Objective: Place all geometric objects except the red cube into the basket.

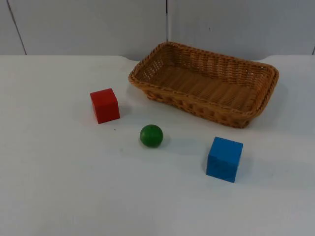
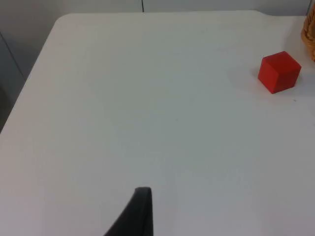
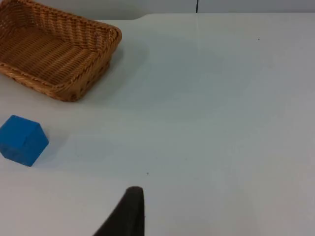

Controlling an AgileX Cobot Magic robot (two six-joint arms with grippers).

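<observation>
The left gripper (image 2: 141,215) hangs over a bare stretch of the white counter (image 1: 74,187), and whether it stands wide or narrow cannot be told. The red cube (image 2: 279,72) sits flat on the counter well ahead of this gripper and off to the side. Just past the cube, a sliver of the woven basket (image 2: 310,34) comes into sight, apart from the cube.

The right gripper (image 3: 129,212) also hangs above open counter, and how far it is spread cannot be told either. The blue cube (image 3: 22,139) rests on the counter ahead of it and off to one side, well apart. Farther out on that same side stands the basket (image 3: 93,73), its nearest corner turned toward this gripper.

In the top view, the basket (image 1: 206,109) stands upright near the grey partition wall (image 1: 88,24), set at a slant to the counter's edge. The three task pieces lie on the counter in front of it, none touching another. The red cube (image 1: 105,105) is beside the basket's one end. The green ball (image 1: 151,135) is between the two cubes and a little forward of the red one. The blue cube (image 1: 224,159) is farthest from the wall, below the basket's other end. All three are outside the basket.
</observation>
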